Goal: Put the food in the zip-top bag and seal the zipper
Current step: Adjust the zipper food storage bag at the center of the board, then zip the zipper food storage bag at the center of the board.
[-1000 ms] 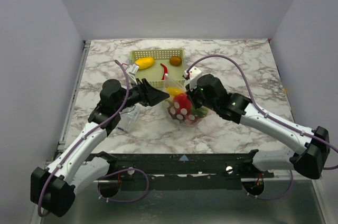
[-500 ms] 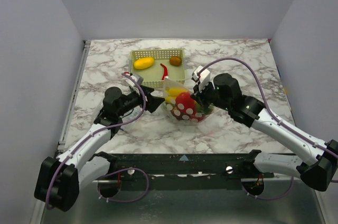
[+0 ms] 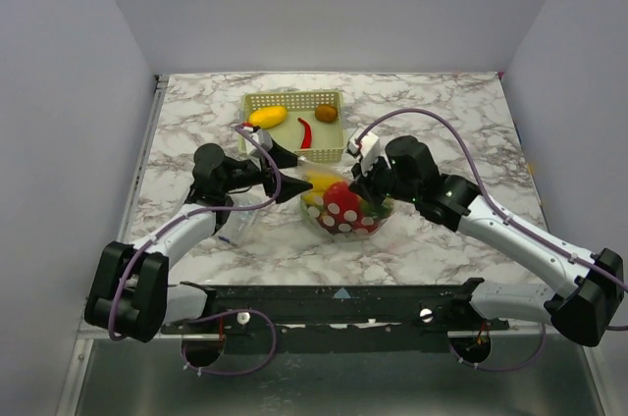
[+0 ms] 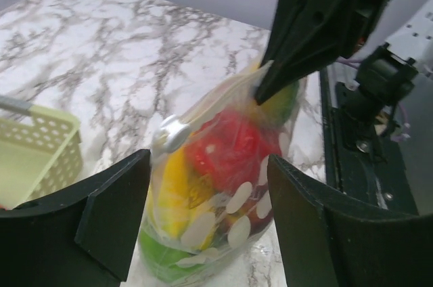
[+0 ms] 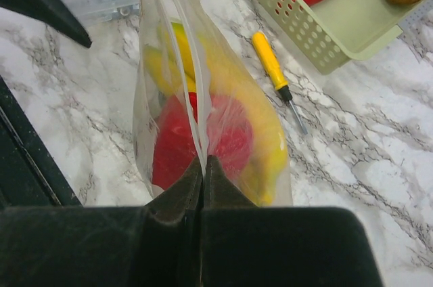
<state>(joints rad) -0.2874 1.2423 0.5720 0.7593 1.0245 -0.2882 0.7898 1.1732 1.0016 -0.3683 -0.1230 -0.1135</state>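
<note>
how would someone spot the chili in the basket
Find the yellow-green basket at the far middle of the marble table, behind the filled bag. Three things lie in it; the chili is the thin, curved red one, between the plump yellow fruit and the round brown one.

The right hand [image 5: 203, 160] pinches the zip-top bag [image 5: 211, 91] — food [image 5: 229, 139] inside.

The marble table [image 3: 196, 112] is carrying a yellow-green mesh basket [image 3: 294, 100] at back-centre, w/ the full zip-top bag [image 3: 343, 208] sitting mid-table in front, a thin yellow-&-black stick [image 5: 270, 57] lying btwn them, & a flat clear packet [image 3: 238, 225] lying further left.
</note>
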